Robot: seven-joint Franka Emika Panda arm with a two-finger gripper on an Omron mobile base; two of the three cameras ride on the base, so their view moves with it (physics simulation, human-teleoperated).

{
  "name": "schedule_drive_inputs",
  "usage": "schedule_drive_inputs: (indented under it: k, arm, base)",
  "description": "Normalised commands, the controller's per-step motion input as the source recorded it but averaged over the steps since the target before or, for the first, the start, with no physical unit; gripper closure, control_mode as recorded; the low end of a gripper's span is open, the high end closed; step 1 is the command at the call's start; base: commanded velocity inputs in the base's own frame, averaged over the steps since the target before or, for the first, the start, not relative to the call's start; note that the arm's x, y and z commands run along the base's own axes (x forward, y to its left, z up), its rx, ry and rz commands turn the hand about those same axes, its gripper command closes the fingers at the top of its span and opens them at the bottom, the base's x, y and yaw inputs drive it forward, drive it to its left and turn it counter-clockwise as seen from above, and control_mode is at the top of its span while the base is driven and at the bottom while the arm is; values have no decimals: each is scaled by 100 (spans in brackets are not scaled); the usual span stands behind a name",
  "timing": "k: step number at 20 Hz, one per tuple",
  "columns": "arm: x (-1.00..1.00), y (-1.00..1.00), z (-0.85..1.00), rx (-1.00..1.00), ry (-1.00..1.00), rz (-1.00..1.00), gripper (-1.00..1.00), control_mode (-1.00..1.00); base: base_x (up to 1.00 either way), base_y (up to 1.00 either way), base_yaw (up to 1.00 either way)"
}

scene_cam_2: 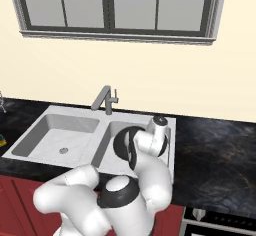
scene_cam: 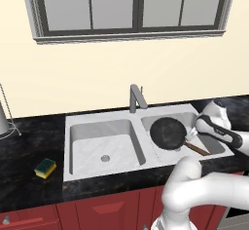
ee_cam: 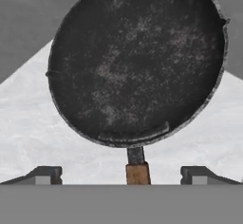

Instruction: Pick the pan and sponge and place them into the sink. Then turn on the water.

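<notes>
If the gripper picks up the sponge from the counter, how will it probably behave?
The sponge looks small beside the pan, so it is probably very light. Its blocky shape lies flat on the counter, so rolling seems unlikely. Being a sponge, it may squash somewhat under a firm grip.

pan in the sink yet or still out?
In. The pan lies in the right basin of the sink; the open gripper straddles its handle.

Pan (scene_cam_2: pixel 121 142) in right sink (scene_cam_2: pixel 75 114) basin (arm partly covering), faucet (scene_cam_2: pixel 104 100) behind
</notes>
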Motion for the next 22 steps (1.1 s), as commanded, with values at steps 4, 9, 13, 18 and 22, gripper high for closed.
schedule_drive_inputs:
  k: [4, 9, 13, 18, 22]
  arm:
    - [0, 27, 45, 0, 0, -17, -100, -100]
    - [0, 32, 29, 0, 0, -16, -100, -100]
    - [0, 32, 12, 0, 0, -13, -100, -100]
    - [-2, 35, 4, 0, 0, -11, -100, -100]
    - [-6, 37, 1, 0, 0, -11, -100, -100]
  base:
    - [0, 0, 0]
    - [0, 0, 0]
    - [0, 0, 0]
    - [0, 0, 0]
    - [0, 0, 0]
